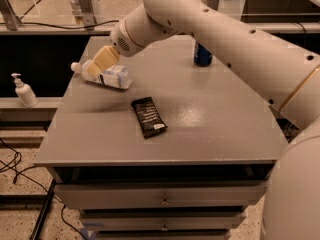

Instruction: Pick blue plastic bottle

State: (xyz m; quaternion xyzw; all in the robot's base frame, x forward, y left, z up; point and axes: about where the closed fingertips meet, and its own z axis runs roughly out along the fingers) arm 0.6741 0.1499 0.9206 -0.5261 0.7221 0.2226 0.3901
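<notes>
**A:** Where is the bottle to be found, and how is it expected to handle?

**B:** The bottle (116,77) is seen lying on its side near the back left corner of the table (210,134), with its cap (75,66) pointed toward the left edge. It is judged to be light, thin-walled and smooth. Being round, it could be rolled away by a glancing touch, and dented if squeezed hard.

**A:** Where should it be taken hold of?

**B:** A hold across the wide middle of the body, square to its length, is judged steadiest. The neck end is narrower and less sure.

**A:** And the gripper?

**B:** The gripper (97,66) is placed over the middle of the bottle, at or just above it. Whether it is open, closed or gripping cannot be told, and contact cannot be confirmed.

**A:** What else is hidden?

**B:** Part of the bottle is covered by the gripper, and how full it is cannot be made out. The can (202,56) at the back is partly hidden behind the arm (225,34). A dark snack wrapper (148,116) lies well apart, mid-table.
</notes>
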